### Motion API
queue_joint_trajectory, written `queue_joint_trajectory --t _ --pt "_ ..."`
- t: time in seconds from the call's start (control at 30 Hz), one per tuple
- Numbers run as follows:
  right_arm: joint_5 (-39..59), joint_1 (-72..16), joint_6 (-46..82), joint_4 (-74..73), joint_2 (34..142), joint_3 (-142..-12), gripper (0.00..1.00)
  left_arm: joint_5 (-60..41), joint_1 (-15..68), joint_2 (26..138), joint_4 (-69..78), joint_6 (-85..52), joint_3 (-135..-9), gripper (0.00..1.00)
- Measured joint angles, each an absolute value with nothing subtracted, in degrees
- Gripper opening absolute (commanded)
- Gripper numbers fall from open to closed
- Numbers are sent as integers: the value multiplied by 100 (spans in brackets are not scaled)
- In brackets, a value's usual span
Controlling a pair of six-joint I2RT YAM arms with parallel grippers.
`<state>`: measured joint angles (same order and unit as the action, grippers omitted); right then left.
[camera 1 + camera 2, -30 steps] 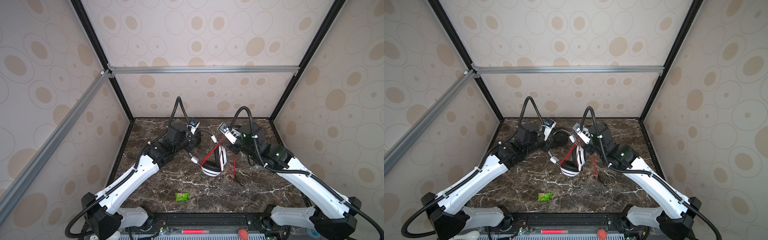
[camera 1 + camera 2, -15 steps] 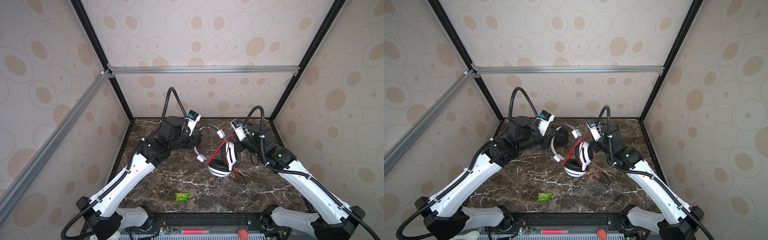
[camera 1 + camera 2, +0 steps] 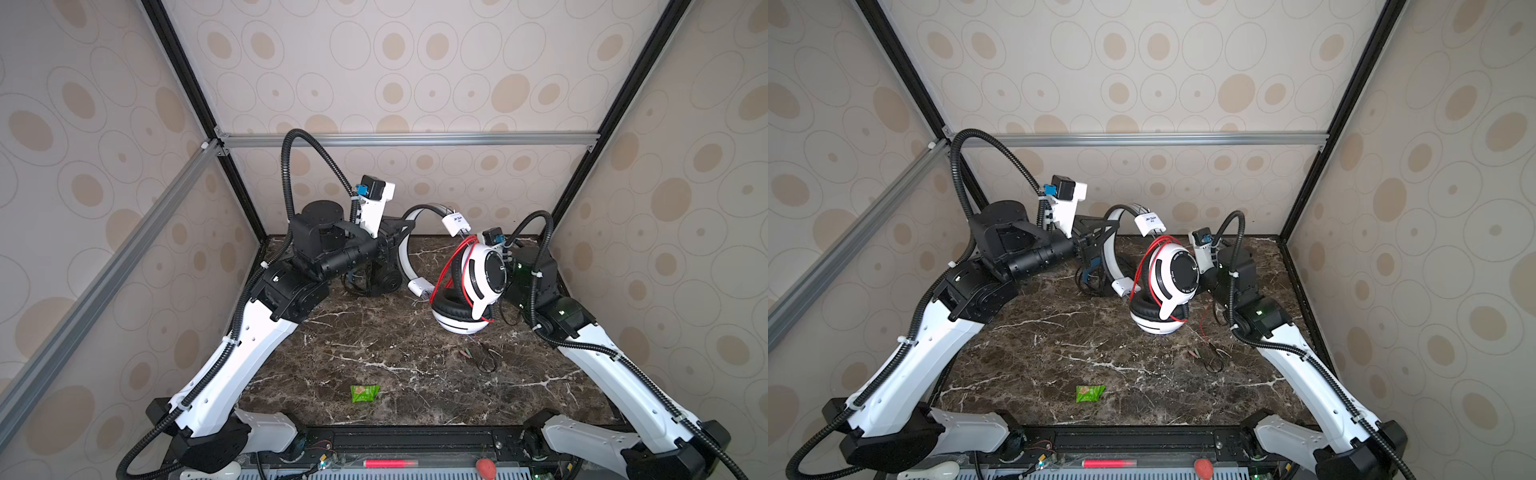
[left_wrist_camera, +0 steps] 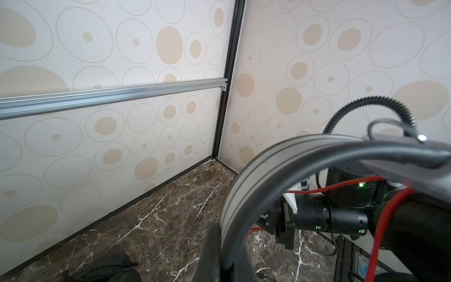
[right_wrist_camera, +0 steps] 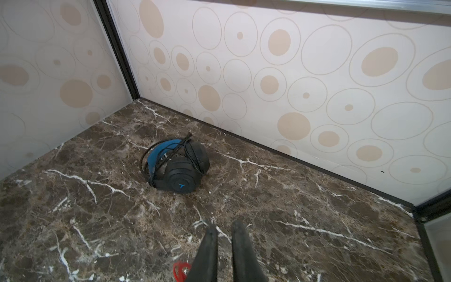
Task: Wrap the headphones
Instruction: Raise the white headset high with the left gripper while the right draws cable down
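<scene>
The likely light, stiff white headset, beside the black headset, has its headband clamped in the left hand; the right hand, slightly apart and empty, should pinch the limp red cable.

No wording can be read for certain. The white headset carries small dark print on the white end piece of its headband and pale lettering round the black disc of its earcup, both too small to make out. The black headset bears a blue arrow-like emblem on its earcup.
</scene>
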<state>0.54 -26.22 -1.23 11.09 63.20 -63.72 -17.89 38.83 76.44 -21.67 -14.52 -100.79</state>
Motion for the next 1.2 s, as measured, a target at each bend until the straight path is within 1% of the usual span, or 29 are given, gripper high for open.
queue_joint_trajectory --t 0.27,0.5,0.7,1.03,1.2 --pt "327 -2591 360 340 6396 -5774 15 -2003 3883 8206 -1822 -1894 -10866 0" --pt "497 -2589 587 -121 6595 -5404 15 -2108 3876 8394 -1632 -2130 -11371 0" --pt "563 -2589 757 -285 6606 -4947 15 -2056 3835 8399 -1380 -2340 -11448 0" --pt "620 -2585 816 -456 6611 -4639 14 -1957 3710 8399 -816 -2731 -11445 0" --pt "628 -2578 871 -473 6573 -4281 13 -1761 3603 8399 -596 -2897 -11445 0"
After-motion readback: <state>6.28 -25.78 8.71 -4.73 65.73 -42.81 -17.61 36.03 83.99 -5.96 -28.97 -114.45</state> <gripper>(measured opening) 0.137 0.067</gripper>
